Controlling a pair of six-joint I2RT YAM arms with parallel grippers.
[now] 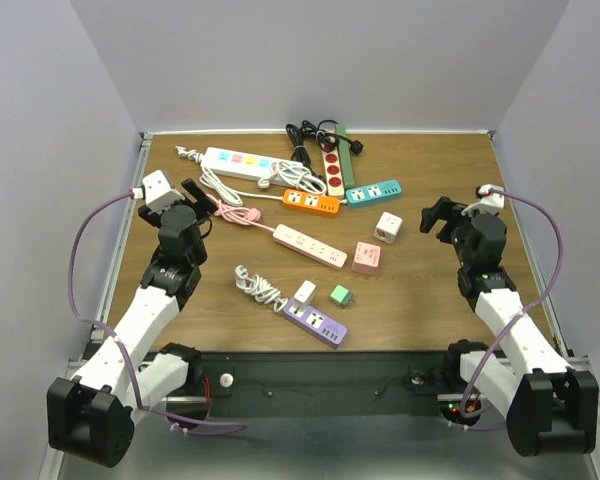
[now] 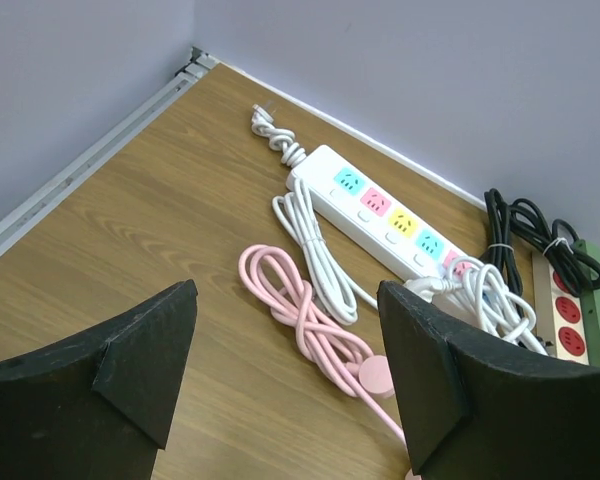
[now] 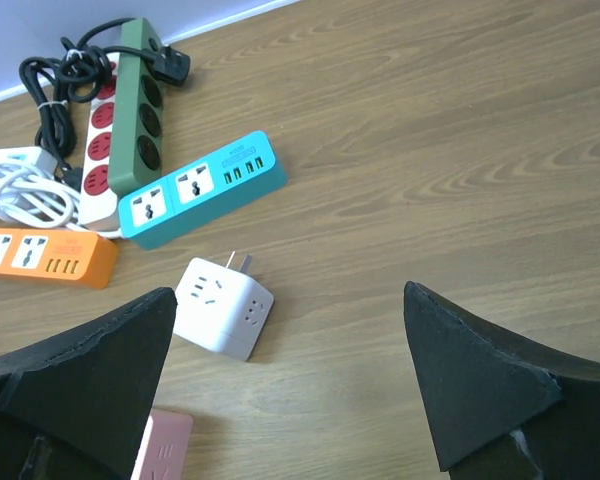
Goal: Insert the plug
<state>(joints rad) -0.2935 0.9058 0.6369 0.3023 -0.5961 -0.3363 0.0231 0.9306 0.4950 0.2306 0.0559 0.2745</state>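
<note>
White plastic cube plug (image 3: pixel 220 305) looks light, rigid, slick; I'd pinch its flat sides, clear of the prongs (image 3: pixel 242 262). Left gripper (image 2: pixel 287 288), right gripper (image 3: pixel 288 292): both spread, empty.

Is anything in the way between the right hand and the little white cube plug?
Nothing visible does. Only bare table lies between the open right gripper and the white cube plug; the pink cube sits off to one side.
</note>
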